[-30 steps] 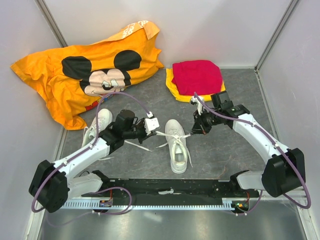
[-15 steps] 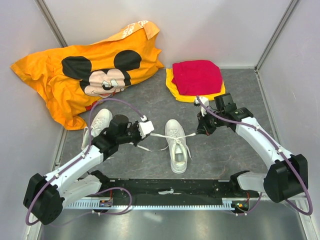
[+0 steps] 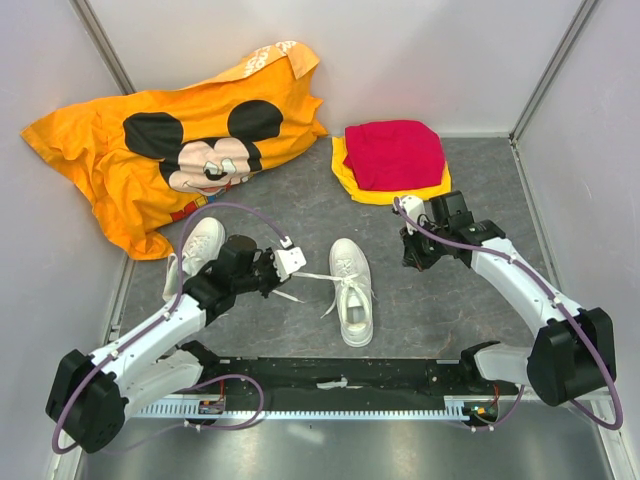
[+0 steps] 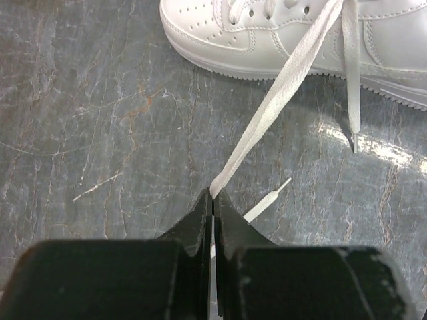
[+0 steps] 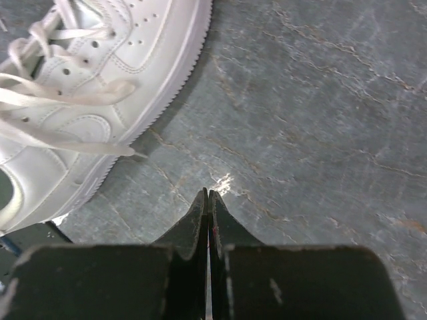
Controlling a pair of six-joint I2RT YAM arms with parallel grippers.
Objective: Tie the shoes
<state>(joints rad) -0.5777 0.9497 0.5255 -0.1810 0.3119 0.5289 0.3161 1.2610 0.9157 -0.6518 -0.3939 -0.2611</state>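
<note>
Sneaker (image 3: 352,290) lies mid-floor, toe toward twelve o'clock; its mate (image 3: 203,240) sits at nine o'clock. Left gripper (image 4: 213,197) pinches a lace (image 4: 270,110) stretched straight from the shoe. Right gripper (image 5: 208,195), at three o'clock, is closed on nothing.

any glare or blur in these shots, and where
Left wrist: a bright glare patch on the table beside the shoe; the left gripper, shut on the lace, looks soft. Right wrist: a small glint ahead of the shut right gripper. Top external: even light, sharp.
</note>
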